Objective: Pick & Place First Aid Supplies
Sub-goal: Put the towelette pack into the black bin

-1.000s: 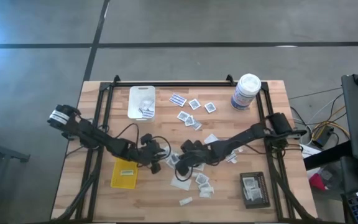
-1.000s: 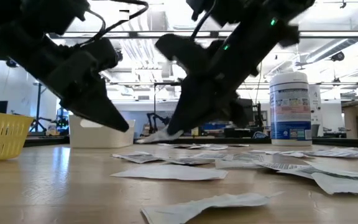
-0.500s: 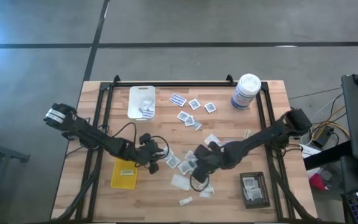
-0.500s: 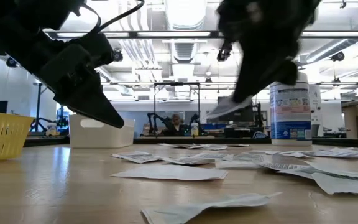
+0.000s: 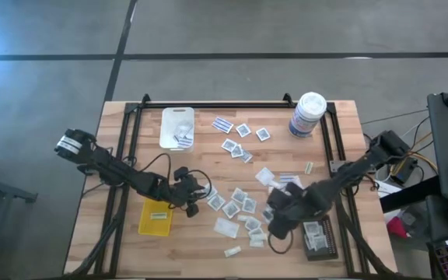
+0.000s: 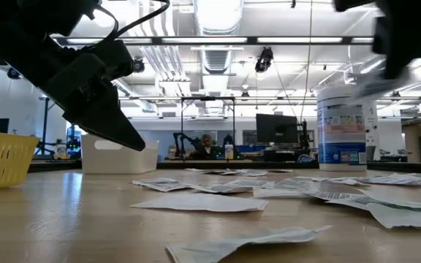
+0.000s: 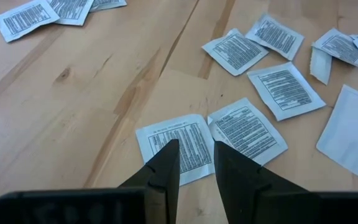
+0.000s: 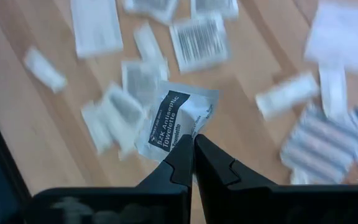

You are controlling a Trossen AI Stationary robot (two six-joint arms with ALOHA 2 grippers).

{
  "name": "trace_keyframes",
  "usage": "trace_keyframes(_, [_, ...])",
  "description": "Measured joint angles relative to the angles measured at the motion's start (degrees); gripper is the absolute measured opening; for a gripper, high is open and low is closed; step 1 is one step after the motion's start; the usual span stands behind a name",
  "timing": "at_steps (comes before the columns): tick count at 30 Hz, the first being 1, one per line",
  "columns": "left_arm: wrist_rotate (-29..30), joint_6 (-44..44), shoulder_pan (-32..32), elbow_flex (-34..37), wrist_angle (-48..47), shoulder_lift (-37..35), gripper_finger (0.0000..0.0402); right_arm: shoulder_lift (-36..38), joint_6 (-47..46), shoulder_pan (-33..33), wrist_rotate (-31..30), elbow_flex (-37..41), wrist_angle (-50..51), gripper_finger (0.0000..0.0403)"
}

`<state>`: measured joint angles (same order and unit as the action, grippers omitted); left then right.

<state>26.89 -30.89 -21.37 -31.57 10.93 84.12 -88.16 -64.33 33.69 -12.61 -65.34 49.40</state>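
Note:
First aid supplies lie scattered flat on the wooden table (image 5: 131,155): white packets mid-table (image 5: 239,204) and a farther group (image 5: 239,140). My left gripper (image 5: 195,206) hovers open just above the table, its tips (image 7: 196,152) over a printed white packet (image 7: 178,144) that lies flat. My right gripper (image 5: 274,227) is raised beside the black tray (image 5: 318,238) and shut on a white towelette packet (image 8: 174,118). In the low view it shows blurred at the top right (image 6: 404,44). My right gripper pinches the towelette packet by one edge (image 8: 190,132) between its two fingertips. The fingers come from above, slanting steeply down. The packet sticks out past the tips, lifted clear of the table and the packets below.
A yellow tray (image 5: 155,218) lies near the left gripper, and a white tray (image 5: 177,127) holds a few packets at the far left. A tall white canister (image 5: 308,114) stands at the far right. Black frame rails (image 5: 123,155) run along the table's sides.
My right gripper has risen from the packets mid-table and swung toward the table's right and near edges, toward the black tray, turning as it went. It stays shut on the towelette packet, now lifted clear.

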Motion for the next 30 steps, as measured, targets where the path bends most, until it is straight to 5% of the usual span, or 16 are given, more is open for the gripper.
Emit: trace_keyframes(30, [0.0,0.2,0.0,0.0,-0.1,0.0,0.0094,3.0,-34.7,20.0,12.8,0.0,16.5,0.0008])
